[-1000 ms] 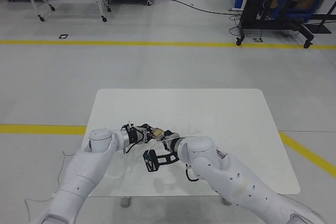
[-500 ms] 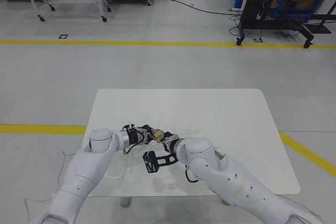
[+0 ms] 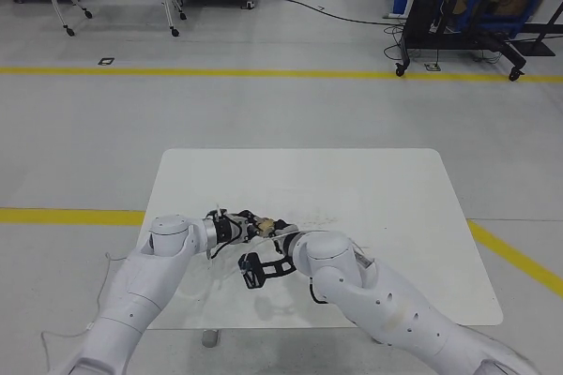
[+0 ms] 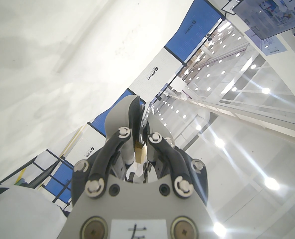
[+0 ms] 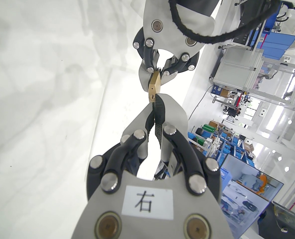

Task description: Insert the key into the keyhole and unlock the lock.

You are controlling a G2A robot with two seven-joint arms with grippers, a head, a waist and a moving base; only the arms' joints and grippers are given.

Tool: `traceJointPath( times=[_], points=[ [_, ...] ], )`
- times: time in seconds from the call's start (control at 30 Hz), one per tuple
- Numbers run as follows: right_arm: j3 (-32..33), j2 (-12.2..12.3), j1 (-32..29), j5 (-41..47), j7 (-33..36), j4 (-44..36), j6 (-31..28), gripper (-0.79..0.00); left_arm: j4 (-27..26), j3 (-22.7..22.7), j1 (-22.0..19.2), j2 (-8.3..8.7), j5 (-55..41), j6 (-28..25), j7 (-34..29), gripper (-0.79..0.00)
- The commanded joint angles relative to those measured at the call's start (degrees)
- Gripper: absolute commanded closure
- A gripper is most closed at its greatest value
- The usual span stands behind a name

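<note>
A small brass lock hangs above the white table, left of its middle, between my two grippers. My left gripper is shut on the lock's far end. The keyhole faces my right gripper, whose fingertips touch that end. The right gripper is shut, and its black pads hide most of the key. In the left wrist view the brass lock shows between the left gripper's fingers, with a thin silver piece farther out.
The table's front edge runs close below both arms. A black part of the right wrist hangs over the table near that edge. Yellow floor lines and a dark equipment frame lie well beyond the table.
The right arm's elbow has shifted slightly left. Both grippers stay together at the lock.
</note>
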Motion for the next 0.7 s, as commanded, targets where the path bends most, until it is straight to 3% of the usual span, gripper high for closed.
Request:
traceJointPath(
  times=[0.0, 0.67],
  points=[
    [-0.09, -0.11, -0.01, -0.07, -0.40, -0.04, -0.07, 0.000, 0.24, -0.02, -0.15, -0.03, -0.47, 0.43, -0.05, 0.000],
    [5.18, 0.97, -3.96, -1.36, -3.66, -5.51, -2.25, 0.000, 2.25, -0.04, -1.40, -0.04, -3.22, 2.08, -2.87, 0.000]
  ],
)
